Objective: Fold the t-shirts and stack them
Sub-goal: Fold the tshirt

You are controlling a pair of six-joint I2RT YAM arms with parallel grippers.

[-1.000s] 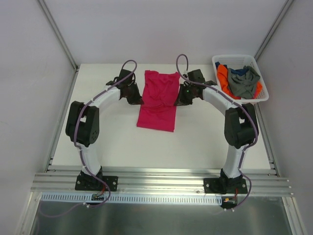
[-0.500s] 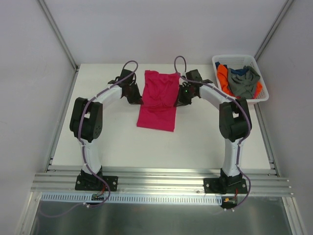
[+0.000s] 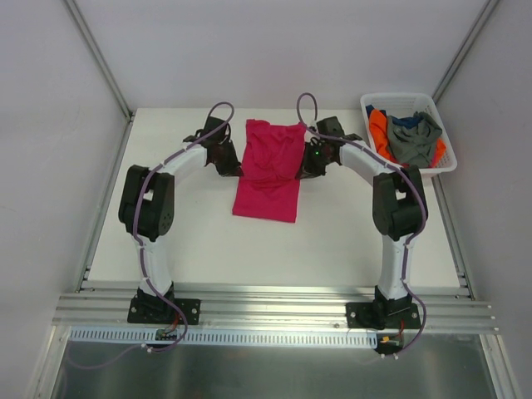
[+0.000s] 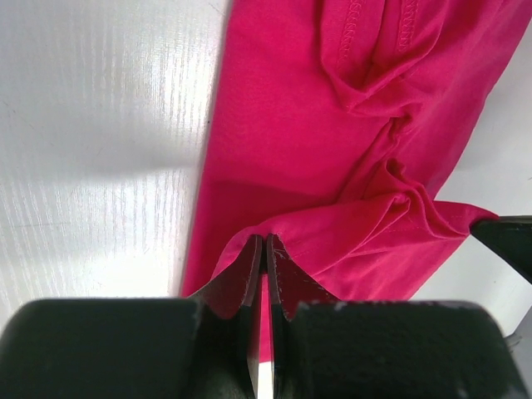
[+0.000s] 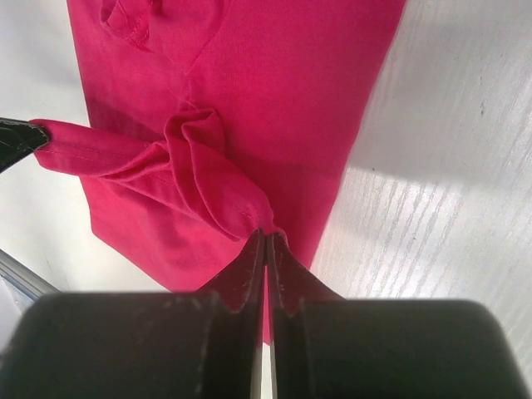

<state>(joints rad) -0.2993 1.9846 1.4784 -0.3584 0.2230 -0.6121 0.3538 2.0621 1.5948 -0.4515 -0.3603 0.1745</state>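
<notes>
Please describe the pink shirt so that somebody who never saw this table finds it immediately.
Start from the white table and look at its far middle. The pink shirt lies there as a long strip, the left gripper and right gripper pinching its side edges. It alone is outside the basket that holds the other shirts.

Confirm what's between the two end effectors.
The pink t-shirt: left end effector and right end effector each pinch a side edge. Top external view shows it.
</notes>
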